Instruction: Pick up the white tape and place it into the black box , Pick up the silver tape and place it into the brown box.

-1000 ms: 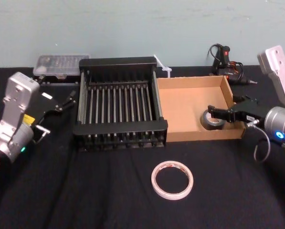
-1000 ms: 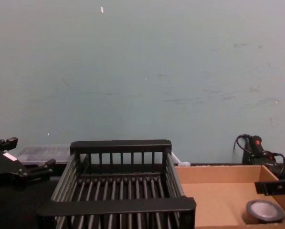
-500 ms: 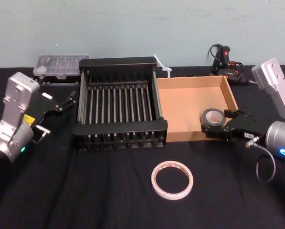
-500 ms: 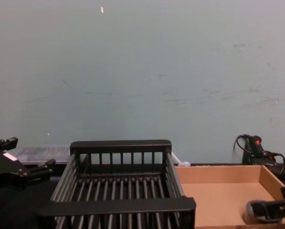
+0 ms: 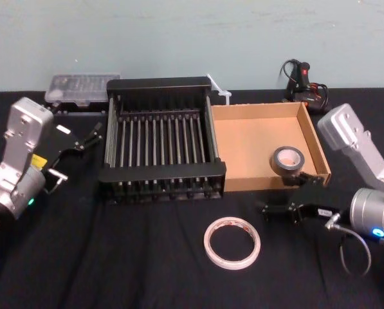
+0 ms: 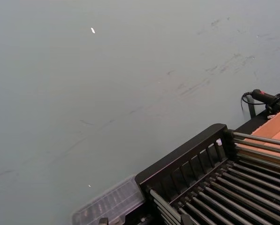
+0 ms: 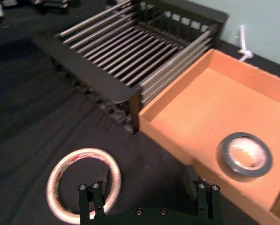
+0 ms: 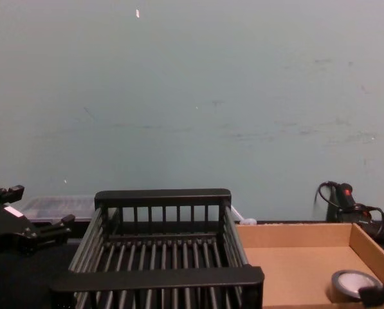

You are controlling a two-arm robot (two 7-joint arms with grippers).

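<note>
The white tape (image 5: pixel 231 243) lies flat on the black cloth in front of the black box (image 5: pixel 159 177); the right wrist view shows this white tape (image 7: pixel 83 183) too. The silver tape (image 5: pixel 287 159) rests inside the brown box (image 5: pixel 243 111), near its front right corner. My right gripper (image 5: pixel 282 201) hangs open and empty just in front of the brown box, to the right of the white tape. In the right wrist view its fingers (image 7: pixel 90 194) stand wide apart beside the white roll. My left gripper (image 5: pixel 82 138) is parked open to the left of the black box.
A clear plastic case (image 5: pixel 82 87) sits beside the black box at the back left. A black tool with a cable (image 5: pixel 301 80) lies behind the brown box. The pale wall is close behind. Bare black cloth stretches across the front of the table.
My right gripper has drawn back out of the brown box toward the front, leaving the silver tape inside, and now sits beside the white tape. The left arm has not moved.
</note>
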